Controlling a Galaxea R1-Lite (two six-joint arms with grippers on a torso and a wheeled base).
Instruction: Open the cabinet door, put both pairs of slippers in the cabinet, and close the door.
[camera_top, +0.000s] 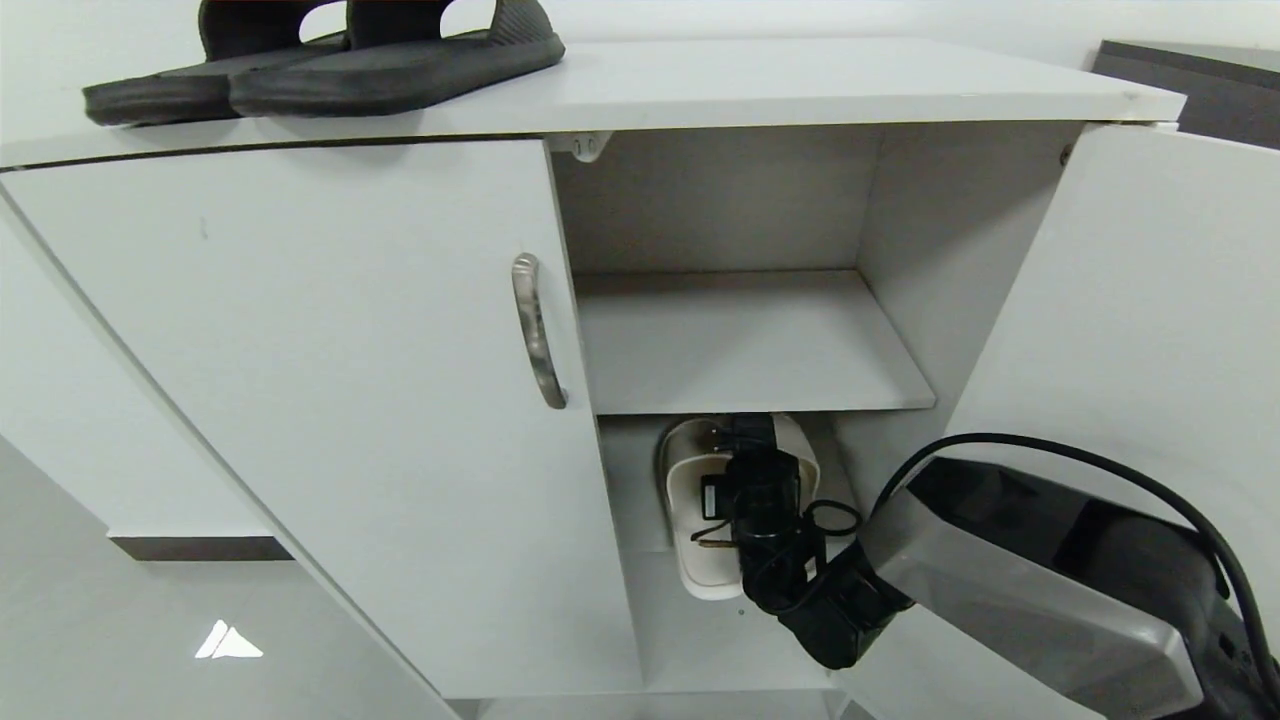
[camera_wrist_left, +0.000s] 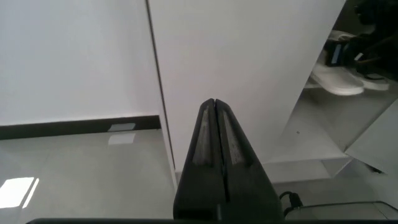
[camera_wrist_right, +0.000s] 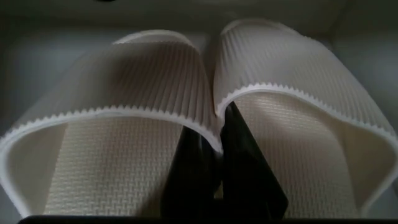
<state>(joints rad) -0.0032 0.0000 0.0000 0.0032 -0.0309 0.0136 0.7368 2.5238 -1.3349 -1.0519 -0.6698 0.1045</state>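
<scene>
While the right pincer (camera_wrist_right: 219, 134) clamps the adjoining ribbed straps of the white slippers (camera_wrist_right: 124, 81) inside the cabinet's (camera_top: 800, 85) lower bay, a flat shelf (camera_top: 750, 340) sits just above it. Black slippers (camera_top: 330, 60) lie well above, leftward, on top. The left pincer (camera_wrist_left: 214, 109), closed and empty, hangs outside the shut door (camera_wrist_left: 236, 50).

Reachable from the front above the upper shelf (camera_top: 750, 345), past the right door (camera_top: 1150, 320) swung wide. Barred on the left by the shut left door (camera_top: 300, 400) and its handle (camera_top: 538, 330). Taken up below the shelf by the white slippers (camera_top: 700, 560), with the right claw (camera_top: 745, 430) pinched on their straps
</scene>
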